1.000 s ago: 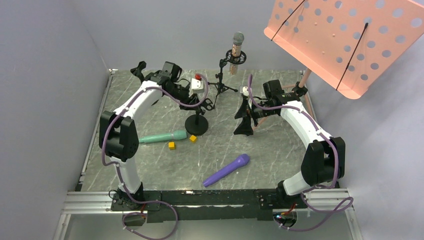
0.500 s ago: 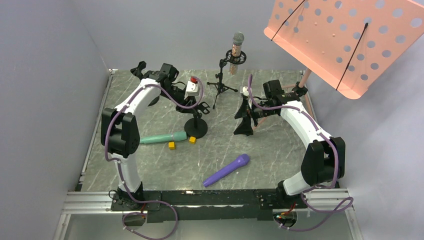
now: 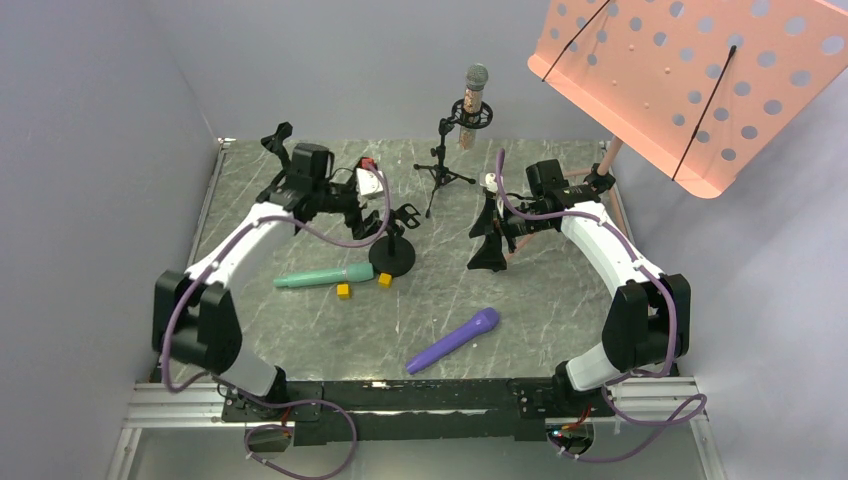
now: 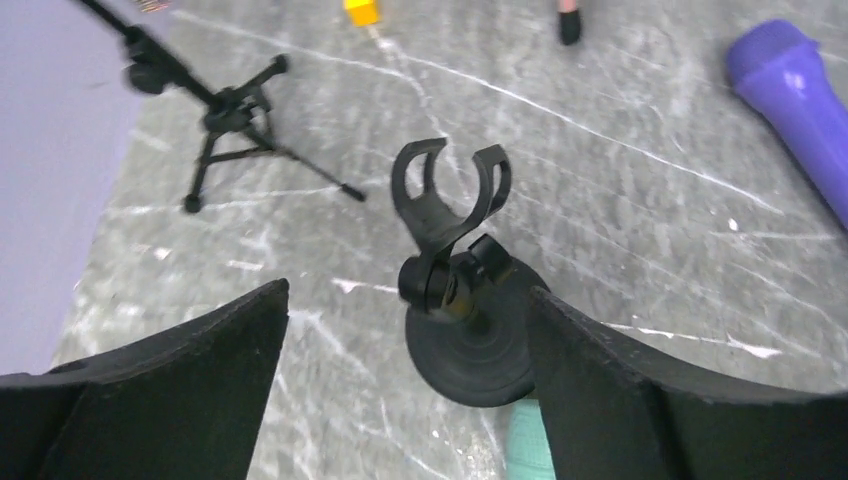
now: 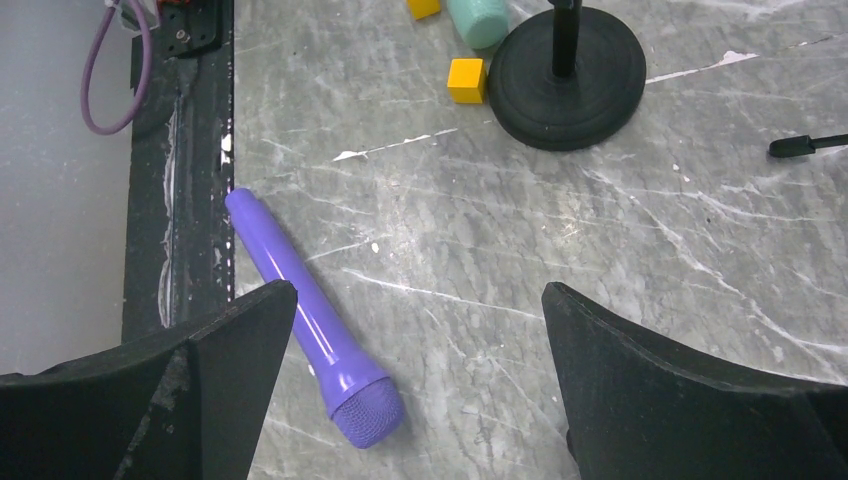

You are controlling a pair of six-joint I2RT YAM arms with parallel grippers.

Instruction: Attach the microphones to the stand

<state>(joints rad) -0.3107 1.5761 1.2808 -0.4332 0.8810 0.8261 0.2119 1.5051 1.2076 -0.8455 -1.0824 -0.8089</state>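
The black round-base stand [image 3: 392, 255] carries an empty U-shaped clip [image 4: 450, 195]. My left gripper [image 3: 372, 212] is open just left of the clip, and in the left wrist view its fingers [image 4: 200, 380] flank the stand's base [image 4: 470, 345] without touching. The teal microphone [image 3: 325, 275] lies flat left of the base. Further toward the front lies the purple microphone [image 3: 453, 340], also flat. My right gripper [image 3: 488, 245] hangs open above the table, the purple microphone [image 5: 310, 310] below its left finger. The pinkish-copper microphone [image 3: 472, 100] stands clipped in the tripod stand [image 3: 440, 170] at the back.
Two yellow cubes [image 3: 343, 291] [image 3: 385, 278] lie by the round base. A pink perforated music desk [image 3: 690, 80] overhangs the back right on a pole [image 3: 610, 155]. Grey walls close the left and back sides. The black rail [image 5: 185, 200] runs along the front edge.
My left gripper has opened, let go of the stand's clip, and drawn back to the left. The right arm has stayed where it was.
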